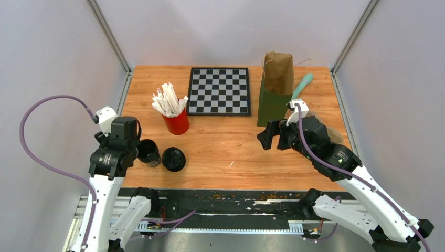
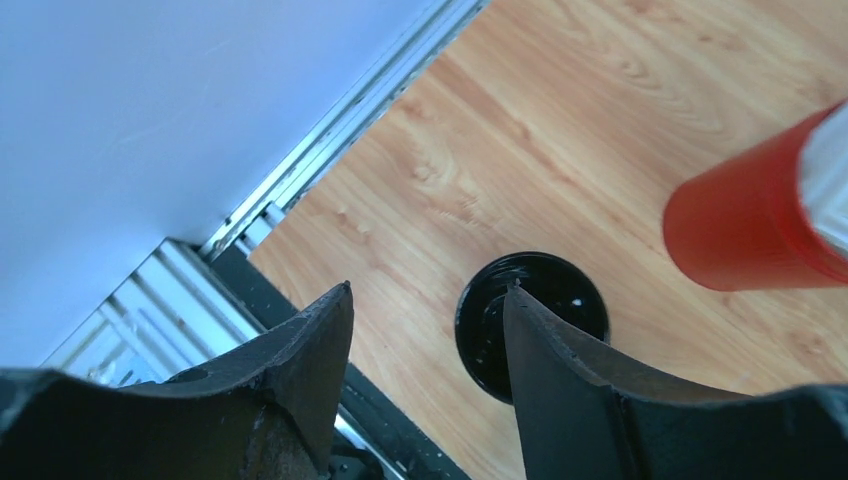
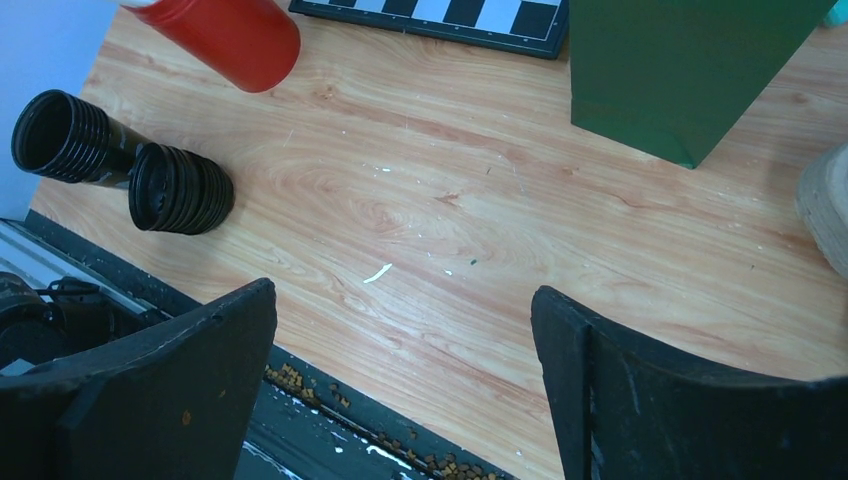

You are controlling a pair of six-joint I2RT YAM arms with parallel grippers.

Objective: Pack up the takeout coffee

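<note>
a stack of coffee cups and a stack of lids stand close together near the front left corner of the wood table (image 1: 236, 152). both are dark brown-black with round black tops. the outer stack (image 1: 148, 152) is nearest the table's left side. the inner stack (image 1: 173, 159) sits just beside it, toward the middle.

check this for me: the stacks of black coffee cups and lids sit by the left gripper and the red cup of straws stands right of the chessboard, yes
One thing is off: the red cup of straws stands left of the chessboard, not right, as the top view shows. The stacks of black coffee cups and lids do sit by the left gripper.
</note>
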